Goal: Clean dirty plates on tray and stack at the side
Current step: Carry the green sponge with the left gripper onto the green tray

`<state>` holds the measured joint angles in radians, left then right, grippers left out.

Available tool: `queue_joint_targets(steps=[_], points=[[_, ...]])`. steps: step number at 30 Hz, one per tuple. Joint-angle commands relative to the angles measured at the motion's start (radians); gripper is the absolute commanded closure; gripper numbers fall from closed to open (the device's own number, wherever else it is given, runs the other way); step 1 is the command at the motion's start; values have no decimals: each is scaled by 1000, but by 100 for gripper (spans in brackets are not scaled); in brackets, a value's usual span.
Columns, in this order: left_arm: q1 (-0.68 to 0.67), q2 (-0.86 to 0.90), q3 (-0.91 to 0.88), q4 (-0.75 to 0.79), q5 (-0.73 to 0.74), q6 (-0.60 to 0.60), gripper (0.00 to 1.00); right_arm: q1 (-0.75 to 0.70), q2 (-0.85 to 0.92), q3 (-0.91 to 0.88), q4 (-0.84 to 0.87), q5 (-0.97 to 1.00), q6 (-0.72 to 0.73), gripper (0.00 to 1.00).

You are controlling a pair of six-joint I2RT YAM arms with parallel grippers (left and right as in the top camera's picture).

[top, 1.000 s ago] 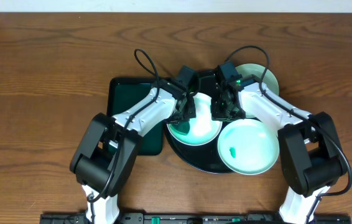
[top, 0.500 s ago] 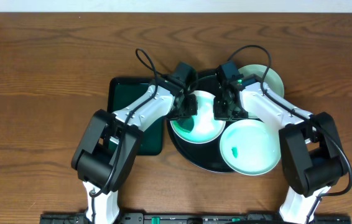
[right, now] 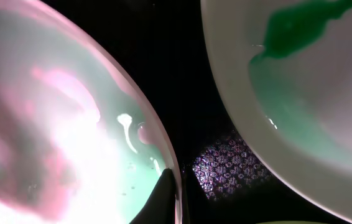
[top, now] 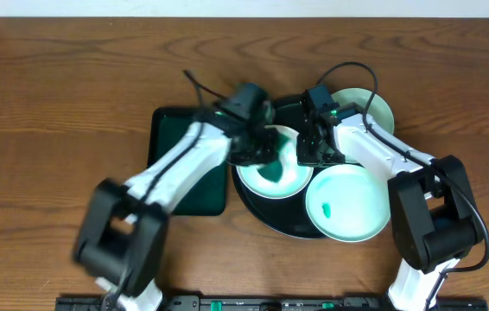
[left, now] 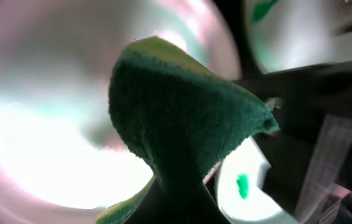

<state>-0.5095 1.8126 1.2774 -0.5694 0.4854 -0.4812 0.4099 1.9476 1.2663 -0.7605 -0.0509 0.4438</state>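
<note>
Plates first: the left gripper [top: 257, 149] is clenched on a green cloth [left: 176, 118] lifted out of the left plate [top: 284, 181], whose rim is pinched by the closed right gripper [top: 310, 157]. Everything sits on the black tray [top: 277, 225]. The cloth should be carried to the dark green tray at left, with the rim pinned so nothing slides into the smudged plate [top: 348, 207].

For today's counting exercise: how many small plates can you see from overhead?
3: left plate on the tray, front-right plate, back-right plate partly behind the right arm. No others visible.
</note>
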Motion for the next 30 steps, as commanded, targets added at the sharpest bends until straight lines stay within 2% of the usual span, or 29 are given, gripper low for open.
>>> queue_joint_targets(steps=[1, 9, 13, 16, 20, 30], points=[[51, -129, -1, -58, -183, 21, 93, 23, 3, -8, 17, -74, 4, 99], [140, -176, -8, -263, -491, 58, 93, 23, 3, -8, 17, -74, 4, 99], [164, -159, -39, -279, -498, 130, 92, 23, 3, -8, 17, -74, 4, 99], [192, -156, -87, -278, -552, 129, 93, 23, 3, -8, 17, -74, 4, 99], [220, -152, -128, -266, -550, 125, 92, 23, 3, -8, 17, -74, 4, 99], [253, -152, -287, -113, -552, 125, 93, 23, 3, -8, 17, -74, 4, 99]])
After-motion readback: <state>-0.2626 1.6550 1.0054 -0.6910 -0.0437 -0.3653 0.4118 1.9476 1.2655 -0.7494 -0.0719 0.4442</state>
